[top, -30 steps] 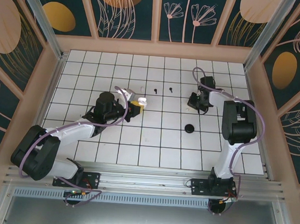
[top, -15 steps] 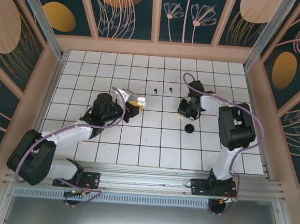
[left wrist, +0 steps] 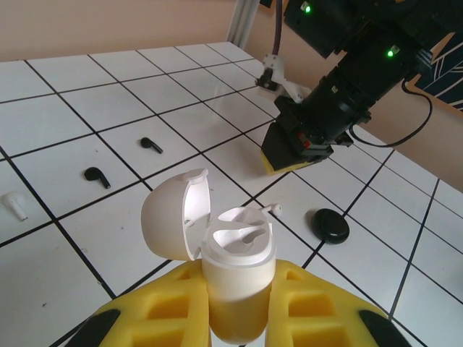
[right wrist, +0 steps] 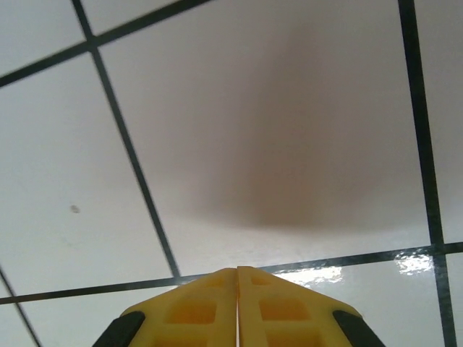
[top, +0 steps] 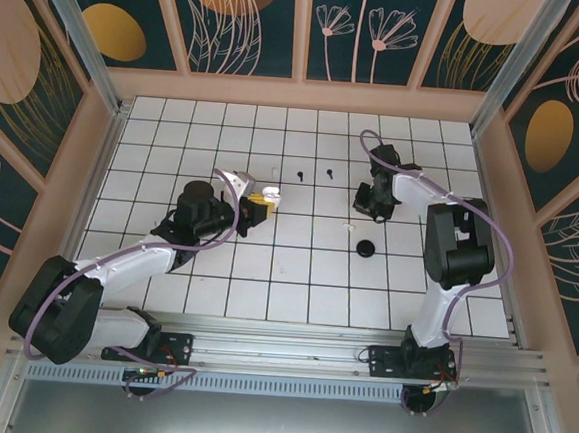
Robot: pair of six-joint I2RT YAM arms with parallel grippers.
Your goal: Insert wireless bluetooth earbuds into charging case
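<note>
Since half a second before, the right gripper (top: 374, 200), fingers pressed together low over the tiles (right wrist: 275, 108), had swung back rightward, while the left gripper (left wrist: 237, 289) still pinched the lid-open white charging case (left wrist: 236, 254), and both black earbuds (left wrist: 96, 176) (left wrist: 150, 144) lay beyond its fingertips, rightward.

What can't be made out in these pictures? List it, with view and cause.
- Charging case base, left wrist view: hidden inside the shut left gripper, cut by the lower edge.
- Black earbuds, top view: too small to make out fine detail.
- Black disc, top view: too small to identify.
- Right gripper, right wrist view: shut, hiding whatever lies beneath it.
</note>
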